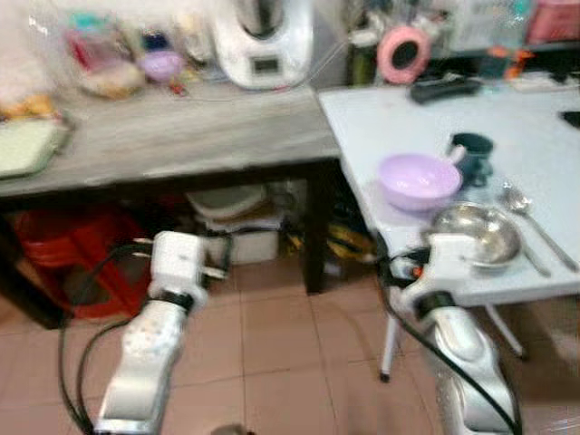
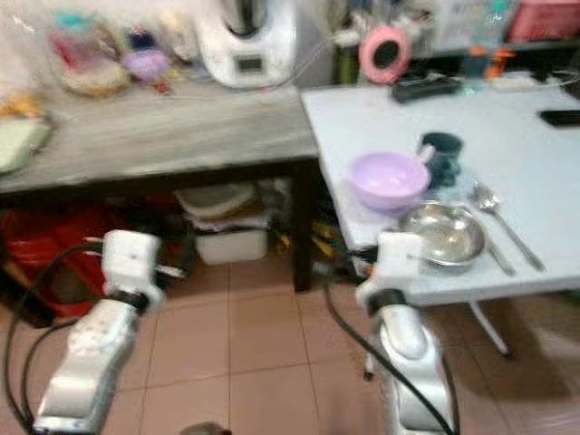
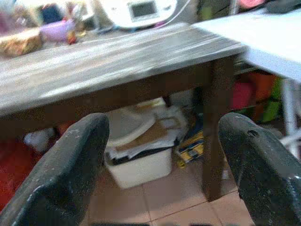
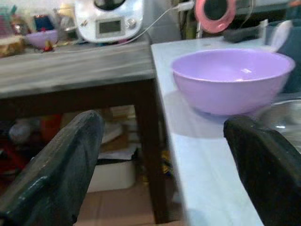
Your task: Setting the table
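On the white table (image 1: 399,118) at the right stand a purple bowl (image 1: 419,179), a steel bowl (image 1: 478,234), a spoon (image 1: 530,217) and a dark mug (image 1: 473,154). My right gripper (image 4: 162,122) is open and empty, low at the table's near left corner, facing the purple bowl (image 4: 233,77). The right arm (image 1: 453,317) rises just in front of the steel bowl. My left gripper (image 3: 162,127) is open and empty, held in front of the grey wooden table (image 3: 117,61) and aimed under it. The left arm (image 1: 163,317) is over the tiled floor.
A white kitchen appliance (image 1: 263,41), bags and small items crowd the back of the grey table (image 1: 181,136). Boxes and a white bin (image 3: 141,160) sit beneath it beside its dark leg (image 1: 315,227). A pink round object (image 1: 403,53) and a black item (image 1: 444,88) lie at the white table's far edge.
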You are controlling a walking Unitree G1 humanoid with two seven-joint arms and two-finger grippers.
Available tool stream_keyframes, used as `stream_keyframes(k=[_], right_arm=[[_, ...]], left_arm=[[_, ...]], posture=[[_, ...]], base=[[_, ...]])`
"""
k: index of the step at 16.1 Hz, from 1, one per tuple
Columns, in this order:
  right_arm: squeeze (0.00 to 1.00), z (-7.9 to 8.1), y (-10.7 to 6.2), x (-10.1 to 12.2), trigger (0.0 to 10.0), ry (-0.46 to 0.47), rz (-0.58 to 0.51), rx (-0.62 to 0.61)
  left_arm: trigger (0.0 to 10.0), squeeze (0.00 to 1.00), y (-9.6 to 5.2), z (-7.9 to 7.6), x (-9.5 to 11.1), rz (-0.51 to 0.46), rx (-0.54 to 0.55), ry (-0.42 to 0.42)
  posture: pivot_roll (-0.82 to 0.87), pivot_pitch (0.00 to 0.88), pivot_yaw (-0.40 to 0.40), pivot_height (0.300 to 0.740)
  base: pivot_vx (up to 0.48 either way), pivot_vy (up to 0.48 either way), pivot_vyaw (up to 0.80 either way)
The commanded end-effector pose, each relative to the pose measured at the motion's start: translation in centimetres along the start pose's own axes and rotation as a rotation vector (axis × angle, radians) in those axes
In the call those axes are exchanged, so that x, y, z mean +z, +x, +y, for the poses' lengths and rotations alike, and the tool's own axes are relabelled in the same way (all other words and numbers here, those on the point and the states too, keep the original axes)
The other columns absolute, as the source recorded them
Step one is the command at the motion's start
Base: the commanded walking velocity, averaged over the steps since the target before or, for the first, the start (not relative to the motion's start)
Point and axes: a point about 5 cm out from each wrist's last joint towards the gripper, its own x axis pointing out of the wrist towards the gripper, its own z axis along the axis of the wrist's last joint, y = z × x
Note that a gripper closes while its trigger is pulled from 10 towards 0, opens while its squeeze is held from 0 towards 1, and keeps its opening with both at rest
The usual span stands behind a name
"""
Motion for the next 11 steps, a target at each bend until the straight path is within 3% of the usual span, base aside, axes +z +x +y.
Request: stream_keyframes(k=[1, 3, 9, 11], right_arm=[[0.0, -1.0, -0.2, 0.1, 10.0, -0.012, 0.001, -0.025], [0.0, -1.1, -0.2, 0.1, 10.0, -0.014, 0.003, -0.025], [0.0, -1.2, -0.3, 0.3, 10.0, -0.021, 0.003, -0.022], [0.0, -1.2, -0.4, 0.3, 10.0, -0.023, 0.003, -0.022]], left_arm=[[10.0, 0.0, 0.2, -0.5, 0.4, -0.008, -0.012, -0.026], [10.0, 0.0, 0.2, -0.1, 0.4, -0.023, 0.012, -0.071], [10.0, 0.0, 0.2, 0.4, 0.6, -0.025, 0.063, -0.027], [10.0, 0.0, 0.2, 0.3, 0.5, -0.02, 0.064, -0.029]], posture=[[-0.04, 0.0, 0.05, 0.74], [-0.04, 0.0, 0.047, 0.74], [-0.05, 0.0, 0.042, 0.74], [-0.05, 0.0, 0.039, 0.74]], base=[[0.0, -0.469, 0.0], [0.0, -0.24, 0.0], [0.0, 0.0, 0.0], [0.0, -0.48, 0.0]])
